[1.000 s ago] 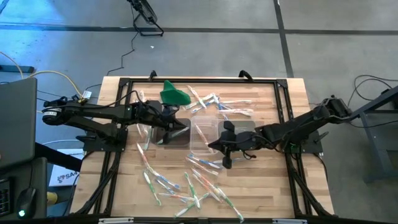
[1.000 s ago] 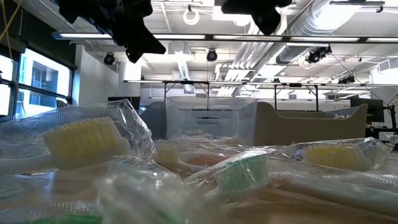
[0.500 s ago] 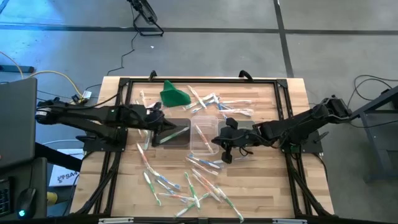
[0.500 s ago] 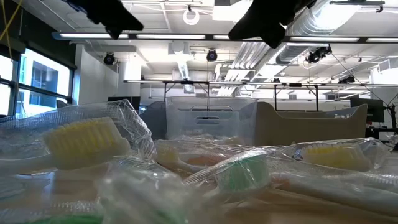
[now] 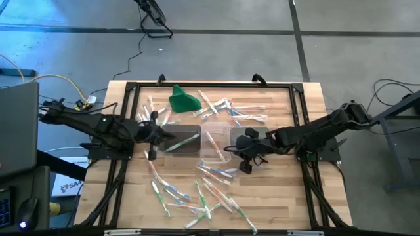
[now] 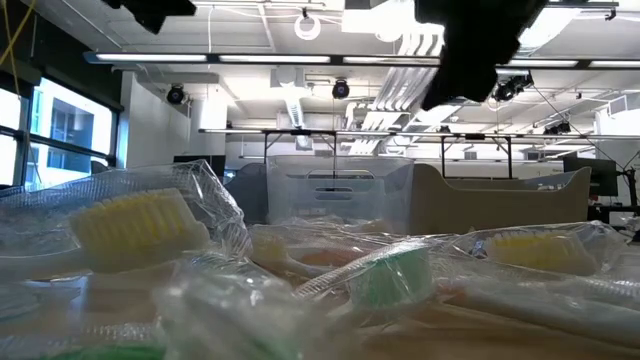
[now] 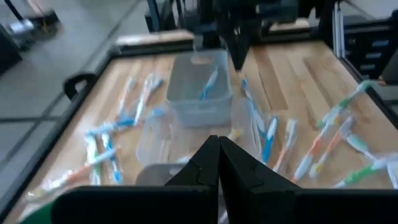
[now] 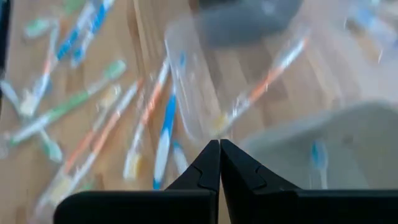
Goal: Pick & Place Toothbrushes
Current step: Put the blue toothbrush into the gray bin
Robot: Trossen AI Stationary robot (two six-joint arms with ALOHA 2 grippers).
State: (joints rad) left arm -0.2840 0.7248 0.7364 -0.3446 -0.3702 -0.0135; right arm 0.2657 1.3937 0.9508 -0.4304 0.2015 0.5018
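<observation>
Wooden table (image 5: 308,105), dark frame rails round its edge. Both arms reach in from the sides toward the middle, where the clear tub and two grey ones sit side by side: a sensible drop point, within reach of either arm.

Left arm lies along the table's left side, its left gripper (image 5: 152,134) just left of the tubs. In its wrist view the fingers (image 7: 205,163) meet tip to tip with nothing between: clenched, empty. Right gripper (image 5: 248,149) hangs at the right edge of the tubs, above the table; its fingers (image 8: 208,163) likewise pressed together on nothing. Neither looks set for a pick with the jaws closed like this; my guess is both are between grasps.

Toothbrushes (image 5: 197,200): most lie loose in a thick scatter on the near half of the table, in clear wrappers, at all angles; a smaller scatter at the far side (image 5: 226,108). At least one rests inside a tub, a green-marked one (image 5: 187,139) in the left tub; the left wrist view shows a blue one (image 7: 209,84) in the farthest tub. So sorting seems early, most stock unplaced.

Green cloth-like lump (image 5: 184,99) at the far side, left of centre, clear of the tubs and no part of the job.
</observation>
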